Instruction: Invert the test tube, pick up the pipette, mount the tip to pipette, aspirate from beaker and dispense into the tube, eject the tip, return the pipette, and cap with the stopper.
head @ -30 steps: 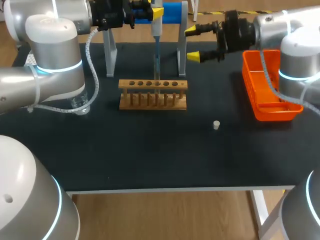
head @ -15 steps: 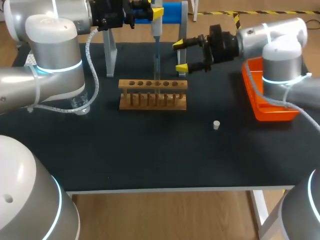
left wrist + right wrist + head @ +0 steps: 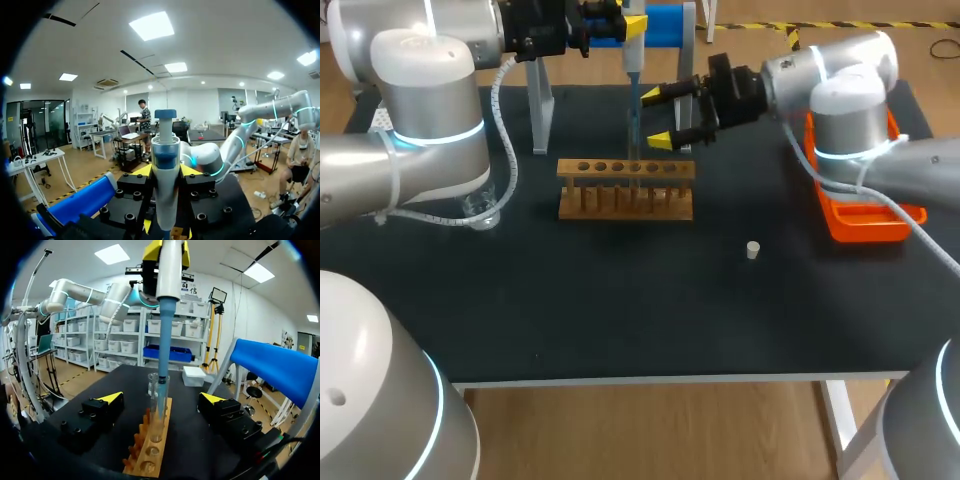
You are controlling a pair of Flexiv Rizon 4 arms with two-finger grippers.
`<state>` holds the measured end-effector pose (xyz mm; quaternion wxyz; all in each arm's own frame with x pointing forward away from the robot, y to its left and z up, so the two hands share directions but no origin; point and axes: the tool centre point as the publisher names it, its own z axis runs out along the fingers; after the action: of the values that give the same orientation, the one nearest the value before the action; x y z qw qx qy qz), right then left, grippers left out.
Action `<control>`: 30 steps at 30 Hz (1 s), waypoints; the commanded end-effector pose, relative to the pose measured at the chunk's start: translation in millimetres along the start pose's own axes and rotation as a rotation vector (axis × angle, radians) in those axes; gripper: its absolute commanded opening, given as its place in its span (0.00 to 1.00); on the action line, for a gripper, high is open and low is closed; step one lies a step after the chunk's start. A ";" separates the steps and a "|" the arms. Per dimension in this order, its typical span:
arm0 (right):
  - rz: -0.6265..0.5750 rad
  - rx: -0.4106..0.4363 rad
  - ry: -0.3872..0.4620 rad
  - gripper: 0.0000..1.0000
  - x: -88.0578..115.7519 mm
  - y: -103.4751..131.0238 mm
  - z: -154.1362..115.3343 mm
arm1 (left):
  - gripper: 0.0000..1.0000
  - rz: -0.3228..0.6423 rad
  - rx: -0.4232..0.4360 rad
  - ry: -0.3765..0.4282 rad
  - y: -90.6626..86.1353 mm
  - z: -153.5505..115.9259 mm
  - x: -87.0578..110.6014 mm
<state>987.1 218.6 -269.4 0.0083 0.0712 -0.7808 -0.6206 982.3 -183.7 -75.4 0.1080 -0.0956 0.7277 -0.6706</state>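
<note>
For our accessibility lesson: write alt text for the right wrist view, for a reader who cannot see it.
The left gripper holds a pipette from above, its blue tip lowered inside a test tube standing in a wooden rack. The right gripper is open, still short of the tube and not touching it.

black table (image 3: 620,300) | orange bin (image 3: 870,228): right side, near edge | contents: hard to tell

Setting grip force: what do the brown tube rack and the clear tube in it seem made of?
Brown pegged tube rack: likely unpainted wood, matt, tan colour with round dowels.
Clear upright test tube: glass or clear plastic, glossy; what is behind shows through.
</note>
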 end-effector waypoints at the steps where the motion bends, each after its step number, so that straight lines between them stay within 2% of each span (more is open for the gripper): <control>1: 0.013 0.014 0.004 1.00 -8.9 -1.1 12.9 | 0.00 0.000 0.001 -0.002 -0.2 0.5 0.3; 18: 0.055 0.096 -0.109 1.00 -9.4 -7.5 31.2 | 0.00 0.000 0.001 -0.002 -0.2 0.5 0.3; 27: 0.029 0.208 -0.145 1.00 -2.2 -13.9 40.6 | 0.00 0.000 0.001 -0.002 -0.2 0.5 0.3; 30: 0.031 0.217 -0.146 1.00 -0.7 -15.2 42.1 | 0.00 0.000 0.001 -0.002 -0.2 0.5 0.3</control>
<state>987.5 255.3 -295.9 -0.0459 0.0167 -0.8393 -0.5415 982.3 -183.7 -75.4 0.1080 -0.0955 0.7277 -0.6706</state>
